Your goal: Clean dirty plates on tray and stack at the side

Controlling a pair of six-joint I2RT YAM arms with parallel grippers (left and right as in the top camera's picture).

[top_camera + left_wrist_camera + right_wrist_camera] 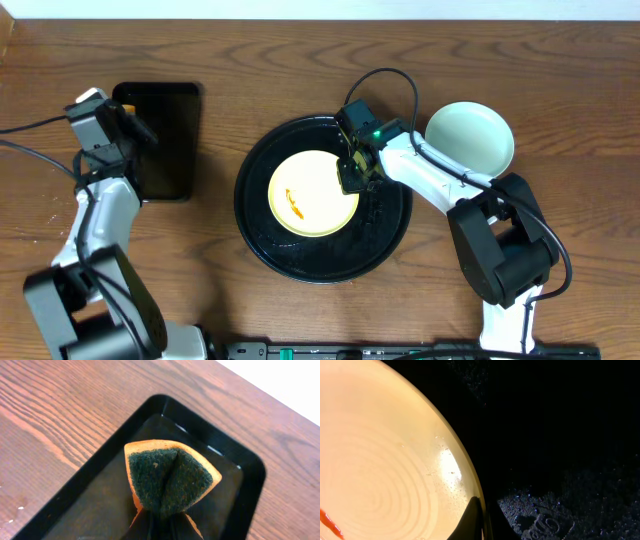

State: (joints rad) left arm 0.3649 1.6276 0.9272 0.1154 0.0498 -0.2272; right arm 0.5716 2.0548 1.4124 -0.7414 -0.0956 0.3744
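Observation:
A pale yellow plate [313,193] with an orange smear [295,203] lies on the round black tray [262,228]. My right gripper [352,176] is at the plate's right edge. In the right wrist view it is shut on the yellow plate's [385,475] rim, with one dark finger [472,521] on top. A pale mint bowl [470,137] sits on the table right of the tray and shows no smear. My left gripper [133,125] hovers over a rectangular black tray [170,150], shut on an orange sponge [170,477] that is folded with its green face out.
Water droplets speckle the round tray's wet floor [560,505]. The rectangular tray [90,490] lies on the wooden table at the far left. Cables run from both arms across the table, and a dark bar lies along the front edge [400,350].

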